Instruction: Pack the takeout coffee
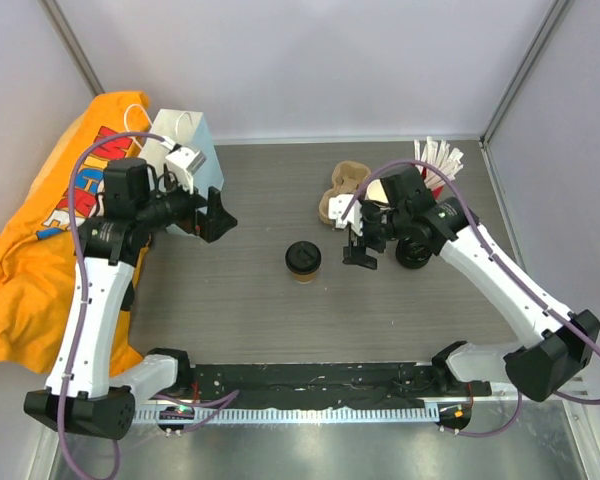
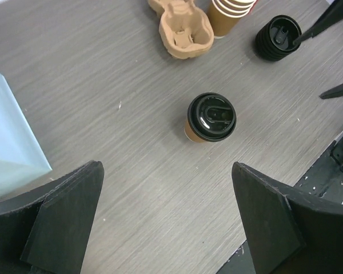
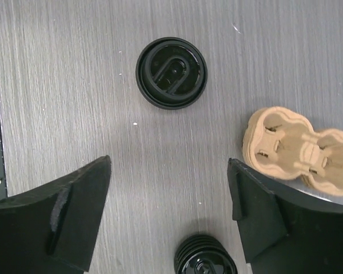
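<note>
Plainly both pairs of jaws gape wide and empty, seemingly clear of the lidded cup (image 1: pixel 303 258).

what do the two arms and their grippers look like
The left arm and right arm have white links with black joint housings and black bases. A thin purple cable loops along each. The left gripper and right gripper are black, each with two flat, wedge-shaped matte fingers. No markings are legible.
</note>
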Controlling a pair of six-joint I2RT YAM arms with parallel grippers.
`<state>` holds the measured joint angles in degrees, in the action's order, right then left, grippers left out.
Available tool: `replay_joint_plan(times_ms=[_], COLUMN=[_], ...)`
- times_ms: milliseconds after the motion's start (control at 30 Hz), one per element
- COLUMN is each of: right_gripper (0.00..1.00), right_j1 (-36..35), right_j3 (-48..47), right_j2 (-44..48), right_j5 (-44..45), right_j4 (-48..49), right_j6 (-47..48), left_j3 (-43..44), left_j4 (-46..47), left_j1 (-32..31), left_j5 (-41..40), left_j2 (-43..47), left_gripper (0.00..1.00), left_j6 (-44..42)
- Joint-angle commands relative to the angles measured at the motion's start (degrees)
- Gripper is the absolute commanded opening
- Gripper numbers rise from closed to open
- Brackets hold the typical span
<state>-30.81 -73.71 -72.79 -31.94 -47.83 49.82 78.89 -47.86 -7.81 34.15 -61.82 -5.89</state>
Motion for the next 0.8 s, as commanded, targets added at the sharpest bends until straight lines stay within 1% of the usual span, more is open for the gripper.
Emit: replay_joint_plan(times_ms=[0, 67, 100, 300, 333, 400, 433, 467, 533, 567, 633, 767], right_gripper=[0.82, 0.8, 0.76, 0.7, 0.7, 0.67, 0.66, 0.63, 0.61, 0.56, 0.52, 0.51], right_j1=[-3.0, -4.3, -5.7, -10.4, -10.8, -11.2, -11.6, -11.8, -12.2, -12.3, -12.5, -13.2], right_j3=[-1.8, -2.2, -2.3, -4.6, -4.4, -4.4, -4.9, -5.3, -6.3, -6.4, -7.0, -7.5], right_j2=[-3.0, -4.2, -4.9, -11.0, -11.6, -13.4, -14.1, -15.6, -16.9, -17.6, -19.0, -21.2], right_j5=[1.4, 2.5, 2.8, 5.2, 5.3, 5.8, 5.8, 5.8, 5.8, 5.7, 6.0, 6.8], right_j4=[1.8, 1.7, 1.4, 0.2, 0.5, 1.8, 1.9, 2.0, 1.9, 1.9, 1.8, 1.7], right_j6=[3.3, 4.0, 4.5, 8.4, 9.2, 10.5, 10.8, 11.2, 11.5, 12.0, 12.7, 13.7], left_j3=[-2.3, -3.0, -3.1, -4.4, -4.5, -5.0, -5.2, -5.3, -5.5, -5.7, -5.9, -6.2], left_j4=[5.6, 6.2, 6.5, 8.4, 8.6, 9.0, 9.0, 9.3, 9.6, 9.7, 10.1, 10.6], left_j1=[2.4, 3.2, 4.1, 7.5, 7.6, 9.9, 10.3, 10.6, 11.7, 11.9, 12.7, 13.7], left_j5=[3.8, 4.7, 5.3, 8.4, 8.7, 9.0, 9.0, 9.0, 9.2, 9.3, 10.1, 11.5], left_j2=[1.5, 1.9, 2.0, 2.6, 2.7, 3.1, 3.1, 3.2, 3.3, 3.3, 3.4, 3.1], left_gripper=[1.0, 1.0, 1.0, 1.0, 1.0, 1.0, 1.0, 1.0, 1.0, 1.0, 1.0, 1.0], left_j6=[2.4, 2.9, 3.4, 5.5, 5.5, 5.5, 7.1, 7.2, 7.6, 7.8, 8.2, 9.0])
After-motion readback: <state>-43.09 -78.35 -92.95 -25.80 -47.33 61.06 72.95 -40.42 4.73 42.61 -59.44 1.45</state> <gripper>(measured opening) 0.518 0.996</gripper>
